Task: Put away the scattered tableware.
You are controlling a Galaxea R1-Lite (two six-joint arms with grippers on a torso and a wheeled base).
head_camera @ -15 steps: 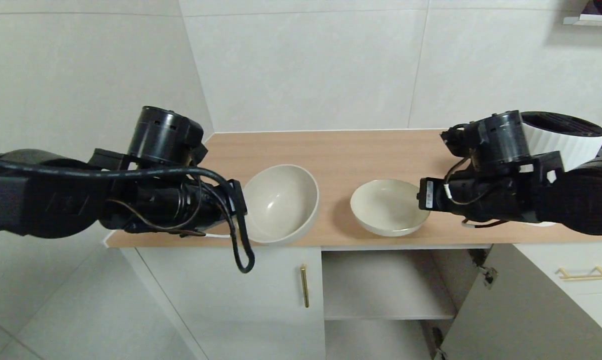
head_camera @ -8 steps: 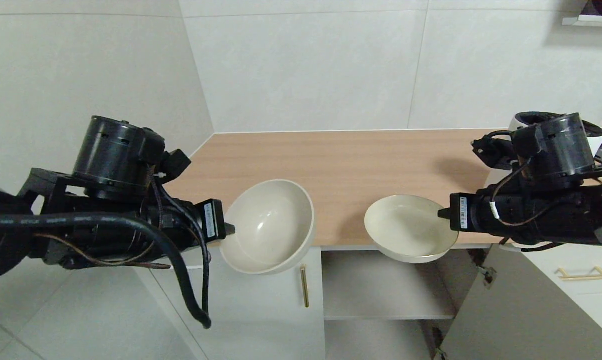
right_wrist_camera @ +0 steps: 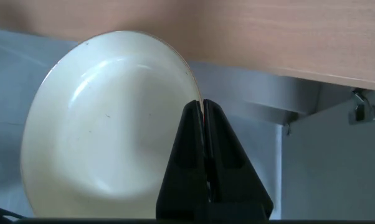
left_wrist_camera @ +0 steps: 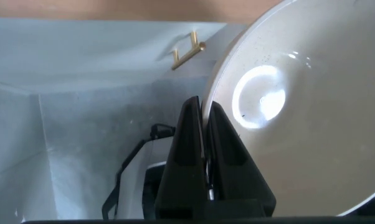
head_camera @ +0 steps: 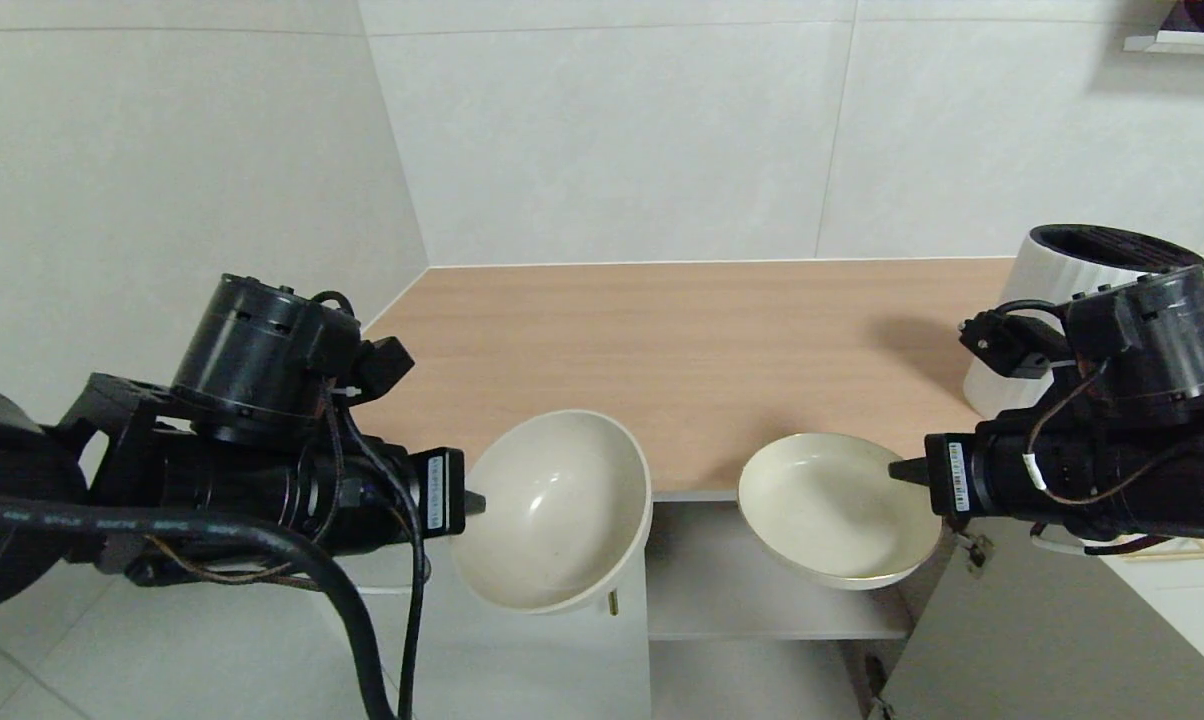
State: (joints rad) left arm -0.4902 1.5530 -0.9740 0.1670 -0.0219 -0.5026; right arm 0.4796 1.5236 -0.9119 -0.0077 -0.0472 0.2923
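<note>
My left gripper (head_camera: 474, 500) is shut on the rim of a deep cream bowl (head_camera: 554, 508), held in the air in front of the counter's front edge, over the closed cabinet door. In the left wrist view the fingers (left_wrist_camera: 203, 134) pinch that bowl's rim (left_wrist_camera: 287, 106). My right gripper (head_camera: 902, 470) is shut on the rim of a shallower cream bowl (head_camera: 834, 508), held in front of the open cabinet. The right wrist view shows this bowl (right_wrist_camera: 109, 121) clamped between the fingers (right_wrist_camera: 203, 134).
The wooden counter (head_camera: 682, 340) runs along the tiled wall, with a white ribbed container (head_camera: 1082, 290) at its right end. Below, the cabinet stands open with a shelf (head_camera: 762, 600) inside; its door (head_camera: 1022, 630) swings out at the right. A closed door with a gold handle (head_camera: 612, 600) sits left of the opening.
Both arms have drawn back toward me and lower, carrying the two bowls off the counter to in front of the cabinet.
</note>
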